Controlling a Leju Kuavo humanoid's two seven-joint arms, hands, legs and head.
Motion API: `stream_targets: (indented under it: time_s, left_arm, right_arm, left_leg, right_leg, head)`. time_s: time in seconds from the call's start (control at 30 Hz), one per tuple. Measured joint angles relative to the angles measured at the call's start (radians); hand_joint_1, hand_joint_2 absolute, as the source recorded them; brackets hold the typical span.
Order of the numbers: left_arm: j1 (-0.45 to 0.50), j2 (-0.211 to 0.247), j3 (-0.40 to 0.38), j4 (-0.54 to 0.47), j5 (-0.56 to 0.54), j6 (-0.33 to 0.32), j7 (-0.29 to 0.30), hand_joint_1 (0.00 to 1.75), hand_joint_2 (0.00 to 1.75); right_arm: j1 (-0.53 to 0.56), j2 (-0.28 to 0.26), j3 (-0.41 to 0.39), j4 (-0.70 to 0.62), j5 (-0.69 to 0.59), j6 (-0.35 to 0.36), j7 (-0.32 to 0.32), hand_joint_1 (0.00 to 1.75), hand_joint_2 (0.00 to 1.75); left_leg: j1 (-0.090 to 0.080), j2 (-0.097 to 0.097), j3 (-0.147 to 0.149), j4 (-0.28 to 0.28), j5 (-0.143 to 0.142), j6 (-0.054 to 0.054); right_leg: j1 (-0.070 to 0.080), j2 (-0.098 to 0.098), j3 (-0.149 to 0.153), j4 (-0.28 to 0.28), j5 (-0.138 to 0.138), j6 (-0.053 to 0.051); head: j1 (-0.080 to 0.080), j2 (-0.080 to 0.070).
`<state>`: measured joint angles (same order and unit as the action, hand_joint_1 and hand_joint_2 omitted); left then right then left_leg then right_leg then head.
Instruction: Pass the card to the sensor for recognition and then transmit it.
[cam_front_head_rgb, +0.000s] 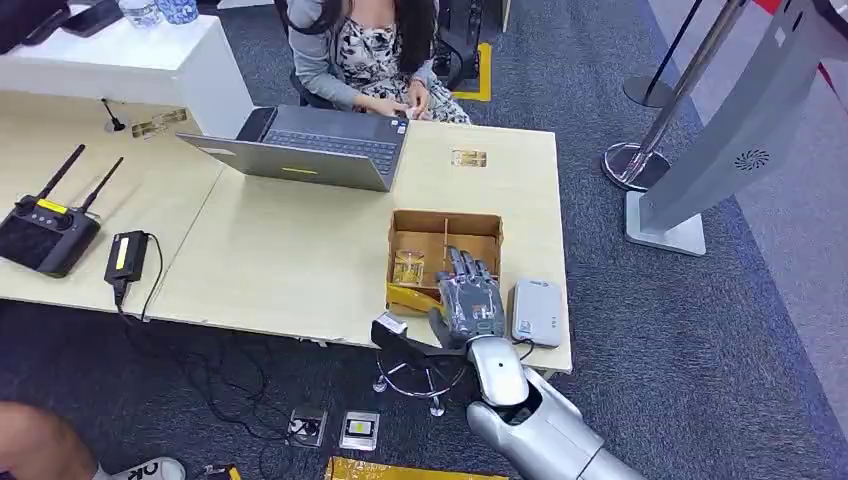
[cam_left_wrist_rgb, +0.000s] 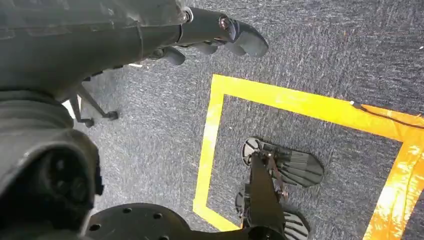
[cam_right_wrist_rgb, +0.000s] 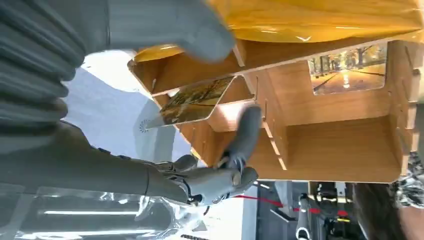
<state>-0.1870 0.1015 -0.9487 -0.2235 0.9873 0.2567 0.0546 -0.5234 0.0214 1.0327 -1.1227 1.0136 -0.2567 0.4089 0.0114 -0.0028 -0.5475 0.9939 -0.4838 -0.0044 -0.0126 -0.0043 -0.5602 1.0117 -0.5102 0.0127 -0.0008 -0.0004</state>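
Note:
A wooden box (cam_front_head_rgb: 446, 217) with compartments stands near the table's front right edge. My right hand (cam_front_head_rgb: 468, 300) hovers over its near right compartment, fingers stretched forward and apart. In the right wrist view a card (cam_right_wrist_rgb: 192, 102) with an autumn picture leans in that compartment of the box (cam_right_wrist_rgb: 340, 150), between my thumb (cam_right_wrist_rgb: 170, 27) and fingers (cam_right_wrist_rgb: 245, 135); no grip on it shows. A second card (cam_front_head_rgb: 408, 268) stands in the left compartment, seen again as card (cam_right_wrist_rgb: 347, 67). The grey sensor (cam_front_head_rgb: 536, 312) lies just right of my hand. My left hand (cam_left_wrist_rgb: 220, 30) hangs over the floor, holding nothing.
A person sits behind an open laptop (cam_front_head_rgb: 315, 150) at the far side of the table. Another card (cam_front_head_rgb: 468, 158) lies flat beyond the box. A remote controller (cam_front_head_rgb: 45, 230) and a black charger (cam_front_head_rgb: 125, 255) lie at the left. Stanchion bases (cam_front_head_rgb: 635, 165) stand on the carpet at right.

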Motion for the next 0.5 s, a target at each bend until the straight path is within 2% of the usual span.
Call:
stream_targets:
  time_s: [0.27, 0.5]
  left_arm:
    - [0.000, 0.000, 0.000, 0.000, -0.001, -0.002, -0.001, 0.00, 0.00]
    - [-0.001, 0.000, 0.000, 0.000, -0.010, -0.004, -0.001, 0.00, 0.00]
  right_arm:
    - [-0.001, 0.000, 0.000, 0.000, -0.010, -0.007, -0.009, 0.00, 1.75]
    - [-0.003, 0.000, -0.006, 0.000, -0.011, -0.020, 0.016, 0.00, 1.75]
  left_leg:
    - [0.000, 0.000, 0.000, 0.000, 0.000, 0.000]
    - [0.000, 0.000, 0.000, 0.000, 0.000, 0.000]
  right_leg:
    - [0.000, 0.000, 0.000, 0.000, 0.000, 0.000]
    - [0.000, 0.000, 0.000, 0.000, 0.000, 0.000]
  head:
    - [0.000, 0.000]
    - [0.000, 0.000]
